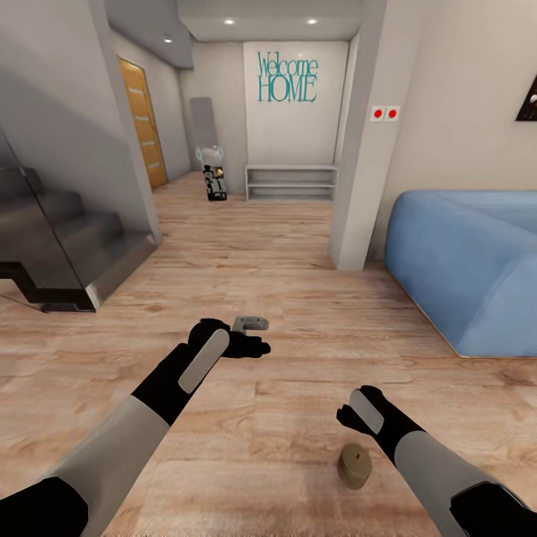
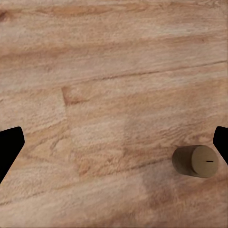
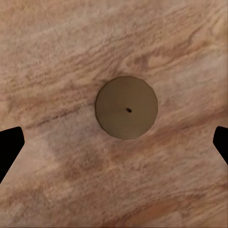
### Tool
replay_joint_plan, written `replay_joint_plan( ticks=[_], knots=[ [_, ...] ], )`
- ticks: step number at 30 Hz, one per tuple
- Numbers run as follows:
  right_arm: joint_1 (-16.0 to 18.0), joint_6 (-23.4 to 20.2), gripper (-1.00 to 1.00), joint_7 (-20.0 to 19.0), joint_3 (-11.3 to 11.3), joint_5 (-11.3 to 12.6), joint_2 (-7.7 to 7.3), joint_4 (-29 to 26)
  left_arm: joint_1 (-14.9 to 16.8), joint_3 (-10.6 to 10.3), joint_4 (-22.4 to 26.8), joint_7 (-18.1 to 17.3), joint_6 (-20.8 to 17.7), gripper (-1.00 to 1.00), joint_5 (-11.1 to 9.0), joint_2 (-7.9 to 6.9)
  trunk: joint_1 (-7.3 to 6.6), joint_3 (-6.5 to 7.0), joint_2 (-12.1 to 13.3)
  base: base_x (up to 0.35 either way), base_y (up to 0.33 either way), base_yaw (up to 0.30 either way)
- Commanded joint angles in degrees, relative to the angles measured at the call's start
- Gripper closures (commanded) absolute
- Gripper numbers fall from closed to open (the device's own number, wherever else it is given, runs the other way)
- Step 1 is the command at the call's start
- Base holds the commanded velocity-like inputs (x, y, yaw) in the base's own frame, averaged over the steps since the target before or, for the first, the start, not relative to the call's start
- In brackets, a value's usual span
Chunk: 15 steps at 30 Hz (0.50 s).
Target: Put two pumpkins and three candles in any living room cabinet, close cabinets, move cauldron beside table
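Nearest thing: one candle [image 1: 355,466], a stubby olive cylinder, standing upright on the wood floor [image 1: 298,283] close in front of the robot, wick up. No carrier under it but the floorboards.

Right gripper [image 1: 349,415] hanging just above and a little beyond the candle in the head view. Right wrist view is looking straight down on the candle top [image 3: 126,107], round, small dark wick mark near centre; both fingertips are showing at the far sides of that view, spread wide, nothing between them. Candle sitting roughly midway between the fingers, slightly off toward one end of the gap.

Left gripper [image 1: 252,345] reaching further out over bare floor, also spread open and empty. Left wrist view is catching the same candle [image 2: 195,161] off to one side, near one fingertip [image 2: 8,149].

Blue sofa [image 1: 477,268] at the right, stairs [image 1: 60,239] at the left, hallway ahead with a "Welcome HOME" wall sign [image 1: 287,77].

Judging the step: picking up this candle with the right arm. To do it well, nudge until the wick sits dead centre, descend straight so the fingers are straddling the flanks, stop short of the floor, then close gently. Cylinder is short; a skewed close could tip or roll it.
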<state>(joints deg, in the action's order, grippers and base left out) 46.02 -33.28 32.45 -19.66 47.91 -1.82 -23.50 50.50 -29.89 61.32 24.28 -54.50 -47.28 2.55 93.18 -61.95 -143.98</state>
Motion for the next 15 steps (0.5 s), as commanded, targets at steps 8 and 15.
replay_joint_plan(
  ticks=[8, 15],
  knots=[
    [0.0, -0.2, -1.00, 0.4, -0.5, 0.5, -0.13, -0.1, 0.0, -0.1, 0.1, 0.6, -0.1, -1.00, -0.6, -0.01, 0.19, -1.83, -0.1, 0.000, 0.000, 0.000],
    [0.0, -0.2, -1.00, 0.4, -0.5, 0.5, -0.05, -0.1, 0.0, -0.2, 0.1, 0.6, -0.1, -1.00, -0.6, 0.02, 0.37, -3.39, -0.2, 0.000, 0.000, 0.000]
  ],
)
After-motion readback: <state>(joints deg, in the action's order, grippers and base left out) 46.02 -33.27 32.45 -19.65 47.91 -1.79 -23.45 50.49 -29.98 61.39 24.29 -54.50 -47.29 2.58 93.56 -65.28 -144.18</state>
